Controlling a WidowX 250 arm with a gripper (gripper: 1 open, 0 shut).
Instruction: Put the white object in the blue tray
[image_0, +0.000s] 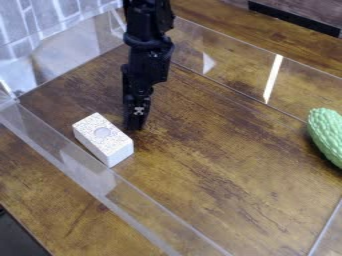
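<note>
The white object (103, 138) is a small brick-shaped block with a speckled top and a faint round mark, lying on the dark wooden table toward the front left. My black gripper (134, 122) hangs straight down just right of and behind it, close to the table and apart from the block. It is seen edge-on, open, with nothing held. The blue tray is out of view.
A green bumpy oval object (327, 135) lies at the right edge. Clear plastic walls (54, 150) border the wooden table (227, 170) on the left and front, with glare streaks at the back. A grey tiled surface shows at the far left.
</note>
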